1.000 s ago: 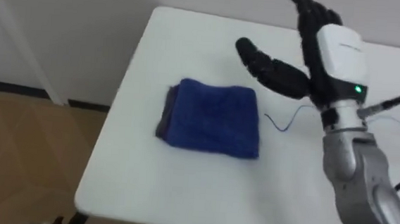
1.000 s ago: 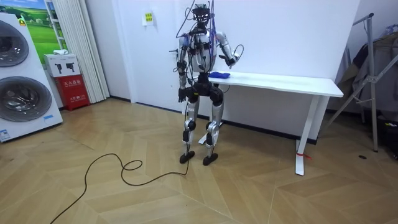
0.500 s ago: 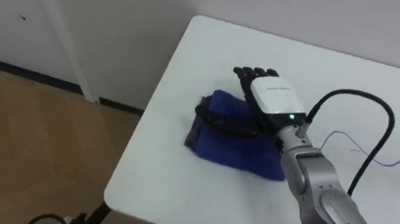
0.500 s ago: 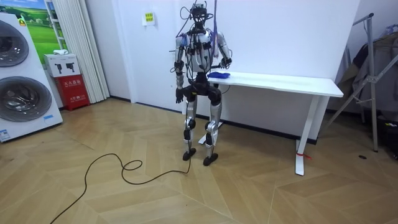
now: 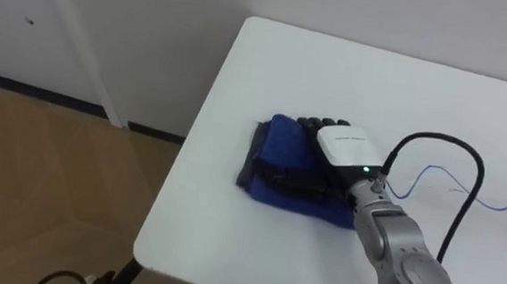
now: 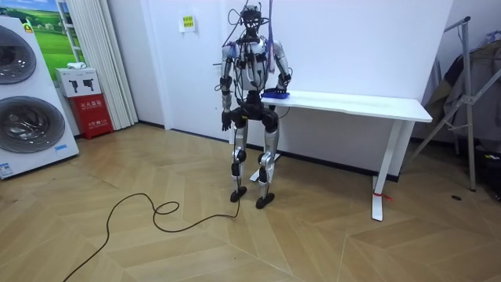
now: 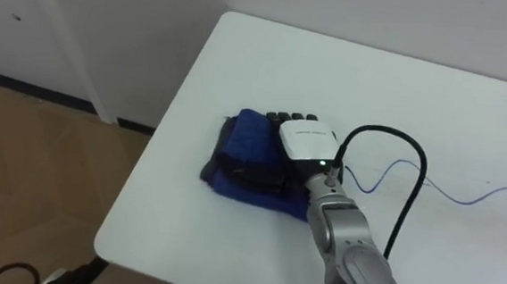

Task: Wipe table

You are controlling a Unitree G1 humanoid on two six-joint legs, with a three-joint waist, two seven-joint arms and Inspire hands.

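One right hand (image 5: 347, 149) sits flat, fingers straight, gripping nothing, on the blue cloth (image 5: 277, 140) under it on the counter (image 5: 330, 67).

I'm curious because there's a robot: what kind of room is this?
Probably a home-style laundry room for robot practice: washing machines, a white table with a blue cloth, wooden floor.

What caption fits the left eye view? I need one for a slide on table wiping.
Right hand rests on a folded blue cloth near the white table's corner.
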